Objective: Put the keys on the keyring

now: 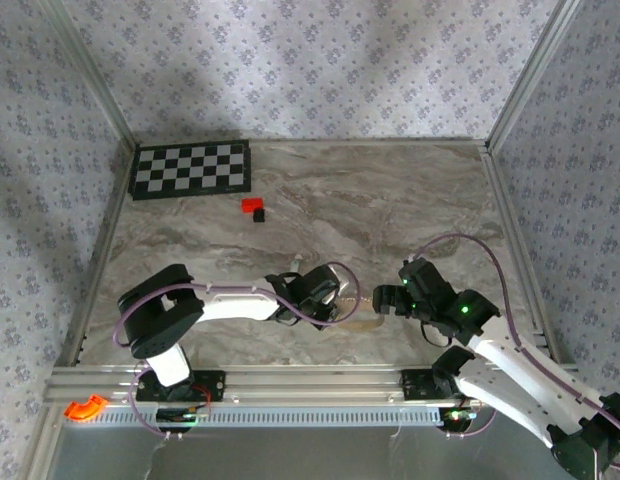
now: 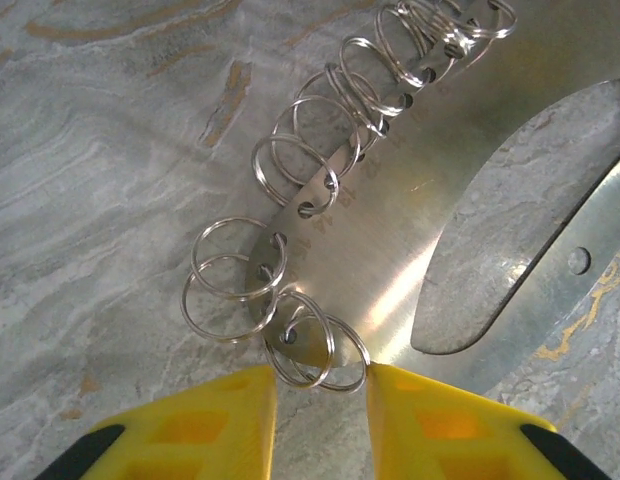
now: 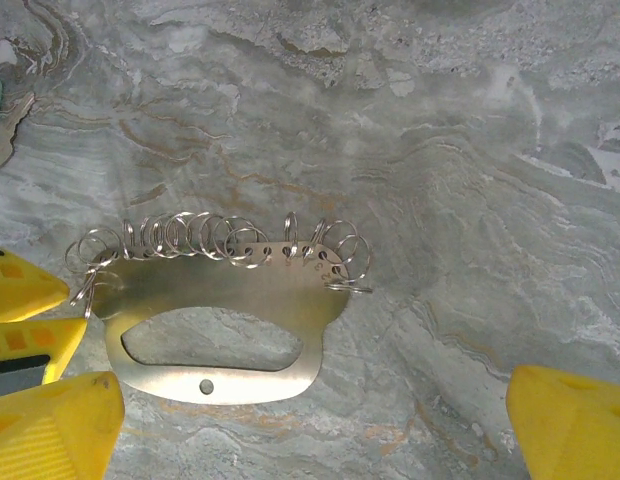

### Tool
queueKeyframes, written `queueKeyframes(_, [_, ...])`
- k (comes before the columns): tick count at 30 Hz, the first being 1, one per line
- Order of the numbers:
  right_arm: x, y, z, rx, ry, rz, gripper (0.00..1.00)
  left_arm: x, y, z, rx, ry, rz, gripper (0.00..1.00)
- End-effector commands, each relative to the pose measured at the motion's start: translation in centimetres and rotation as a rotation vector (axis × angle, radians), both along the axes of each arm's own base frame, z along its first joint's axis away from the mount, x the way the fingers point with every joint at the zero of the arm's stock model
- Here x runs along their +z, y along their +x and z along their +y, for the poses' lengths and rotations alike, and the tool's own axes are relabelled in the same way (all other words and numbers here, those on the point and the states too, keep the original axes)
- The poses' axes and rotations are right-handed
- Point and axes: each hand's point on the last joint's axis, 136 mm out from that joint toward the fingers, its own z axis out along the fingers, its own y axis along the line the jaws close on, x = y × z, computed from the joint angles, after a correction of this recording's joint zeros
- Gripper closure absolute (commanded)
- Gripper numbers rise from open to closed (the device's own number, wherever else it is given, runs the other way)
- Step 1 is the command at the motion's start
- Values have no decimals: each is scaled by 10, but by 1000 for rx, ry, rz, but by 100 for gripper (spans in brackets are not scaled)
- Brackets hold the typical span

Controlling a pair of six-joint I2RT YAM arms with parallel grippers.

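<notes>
Keyring between two grippers, left one at its end.
We note the keyring [image 3: 225,300], a flat plate edged with split rings, long axis left-right; its end ring lies between the parted left gripper [image 2: 320,405] tips. Right gripper [image 3: 310,400] gapes wide, empty. The key [image 3: 2,138] lies apart, ungrasped.

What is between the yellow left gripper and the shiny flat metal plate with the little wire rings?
Nothing visible. The left gripper sits right at the end of the flat silvery metal plate, its yellow fingertips either side of the last little wire ring, over the marble tabletop. Whether they pinch the ring, I cannot tell.
</notes>
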Motion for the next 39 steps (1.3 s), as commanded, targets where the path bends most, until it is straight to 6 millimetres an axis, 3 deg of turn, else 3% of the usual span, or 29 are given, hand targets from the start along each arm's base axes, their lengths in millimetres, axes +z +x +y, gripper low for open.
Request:
queueKeyframes(1, [-2,-3,-6,-23,-8,8,0,5,4,-11,-21,-8,-33,76])
queueKeyframes(14, [-1,0,-8,-43,-7,-9,0,12,6,-13,-11,-22,-62,80])
queueKeyframes(18, [-1,1,-10,-52,-13,-14,0,13,9,-16,-10,-20,-77,61])
queueKeyframes(21, [-1,1,-11,-57,-15,-21,0,12,14,-14,10,-5,-102,60])
queueKeyframes(28, [-2,-2,-10,-49,2,-14,0,11,22,-10,46,4,-139,73])
queueKeyframes(39, [1,1,-13,-63,-6,-39,0,14,16,-11,25,-1,-142,88])
